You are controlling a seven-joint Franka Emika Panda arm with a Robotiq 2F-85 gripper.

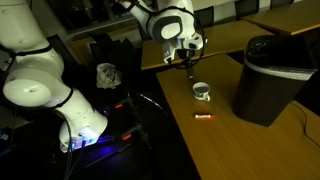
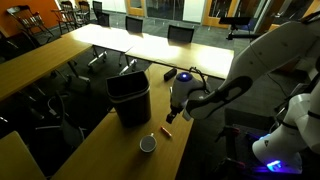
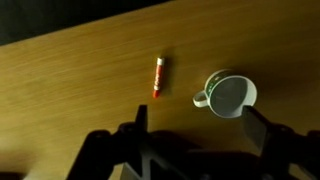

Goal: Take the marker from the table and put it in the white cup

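Orange-red marker (image 3: 158, 77) lying loose on the counter (image 3: 70, 80), with the tool (image 3: 195, 125) above it, empty.

Brown wood fills the wrist view, where the marker lies flat just beside the white cup (image 3: 230, 95) but not touching it, on the side its small handle faces. The tool's two fingers (image 3: 140, 120) stand spread wide at the lower edge of that view, with nothing between them. In both exterior views the tool (image 1: 187, 62) (image 2: 172, 118) hangs clear above the counter (image 1: 230, 140) (image 2: 110, 150). The marker (image 1: 205, 117) (image 2: 164, 131) and the upright white cup (image 1: 202, 92) (image 2: 148, 146) sit near each other. A big dark bin (image 1: 270, 80) (image 2: 130, 98) stands on the counter nearby.
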